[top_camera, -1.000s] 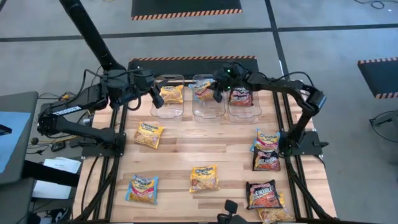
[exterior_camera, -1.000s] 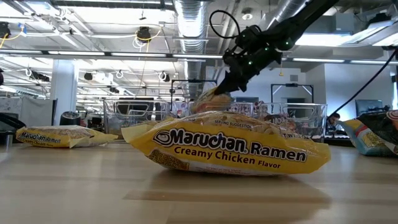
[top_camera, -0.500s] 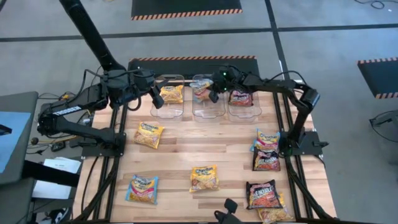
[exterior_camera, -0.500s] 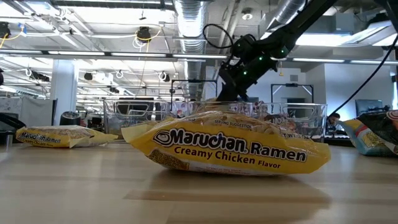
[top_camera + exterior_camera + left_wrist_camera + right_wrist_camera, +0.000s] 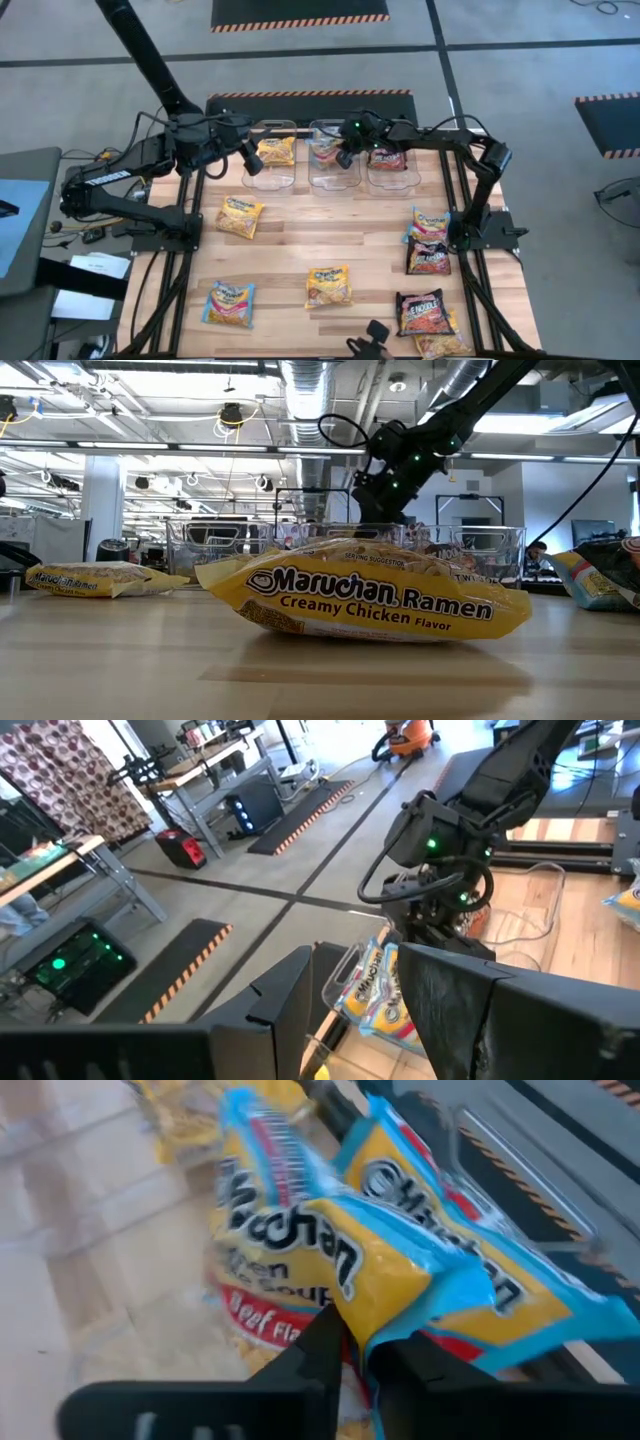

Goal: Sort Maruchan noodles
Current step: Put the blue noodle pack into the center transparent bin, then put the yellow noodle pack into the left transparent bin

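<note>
Three clear bins stand in a row at the far edge. The left bin [image 5: 270, 172] holds a yellow packet, the middle bin [image 5: 335, 175] light blue ones and the right bin [image 5: 392, 170] a maroon one. My right gripper [image 5: 343, 157] [image 5: 358, 1345] reaches down into the middle bin, letting go of a yellow and light blue noodle packet [image 5: 440, 1280]. That packet lies over another light blue packet [image 5: 265, 1250]. My left gripper [image 5: 250, 155] [image 5: 355, 970] hovers open beside the left bin, nothing between its fingers. My right gripper is releasing a corner of the yellow and light blue packet [image 5: 365, 1315] from between its two fingers. It comes slanting down from the table's right side. The packet is tilted and lies across the other packet inside the middle bin.
Loose packets lie on the wooden table: yellow ones [image 5: 240, 216] [image 5: 328, 287], a light blue and pink one [image 5: 229, 303], and a cluster at the right with maroon ones [image 5: 428, 257] [image 5: 420, 312]. A yellow packet [image 5: 370, 595] fills the low view's foreground.
My right gripper has sunk into the middle bin with the packet and shifted slightly toward the table's left, turning at the wrist. The packet, held above the bin's rim a second ago, is now down inside it.
</note>
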Robot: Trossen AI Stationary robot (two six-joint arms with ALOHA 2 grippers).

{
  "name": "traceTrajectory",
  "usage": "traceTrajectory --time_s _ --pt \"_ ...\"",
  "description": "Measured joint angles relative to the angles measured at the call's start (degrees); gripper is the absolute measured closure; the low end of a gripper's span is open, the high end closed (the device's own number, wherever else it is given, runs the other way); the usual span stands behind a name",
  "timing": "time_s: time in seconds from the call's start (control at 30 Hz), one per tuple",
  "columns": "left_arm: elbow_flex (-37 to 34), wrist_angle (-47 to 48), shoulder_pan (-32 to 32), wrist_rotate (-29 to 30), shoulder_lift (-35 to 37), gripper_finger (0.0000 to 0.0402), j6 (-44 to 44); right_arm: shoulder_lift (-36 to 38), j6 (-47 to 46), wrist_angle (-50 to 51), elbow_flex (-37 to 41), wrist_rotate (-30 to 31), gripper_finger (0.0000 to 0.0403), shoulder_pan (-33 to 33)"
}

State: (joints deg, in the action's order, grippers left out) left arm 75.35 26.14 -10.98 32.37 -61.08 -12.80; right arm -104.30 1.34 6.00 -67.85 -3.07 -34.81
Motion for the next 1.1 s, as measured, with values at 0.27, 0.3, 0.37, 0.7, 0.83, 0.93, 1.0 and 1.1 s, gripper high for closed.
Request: traceTrajectory --time_s 0.27,0.3,0.37,0.7,0.83,0.93,1.0,1.1 --pt "0.00 0.60 0.00 -0.01 -0.01 0.0260 0.05 0.01 -0.03 2.02 0.00 0.54 0.0272 0.17" --pt "0.00 0.60 0.00 -0.01 -0.02 0.0260 0.05 0.01 -0.33 2.71 0.00 0.62 0.0265 0.30" --pt "0.00 0.60 0.00 -0.01 -0.02 0.0260 0.07 0.01 -1.54 3.83 0.00 0.63 0.0250 0.38" --pt "0.00 0.58 0.00 -0.01 -0.01 0.0260 0.22 0.08 -4.34 9.76 -3.27 0.46 0.0192 0.68" --pt "0.00 0.58 0.00 0.00 -0.02 0.0260 0.21 0.09 -4.10 16.50 -6.90 0.33 0.0187 0.68" --pt "0.00 0.56 0.00 -0.01 -0.02 0.0260 0.22 0.09 -3.95 21.18 -10.21 0.21 0.0186 0.68" --pt "0.00 0.56 0.00 -0.01 -0.02 0.0260 0.31 0.09 -3.74 23.85 -12.21 0.20 0.0186 0.68" --pt "0.00 0.56 0.00 0.00 -0.01 0.0260 0.44 0.09 -2.77 26.56 -15.24 0.17 0.0186 0.68"
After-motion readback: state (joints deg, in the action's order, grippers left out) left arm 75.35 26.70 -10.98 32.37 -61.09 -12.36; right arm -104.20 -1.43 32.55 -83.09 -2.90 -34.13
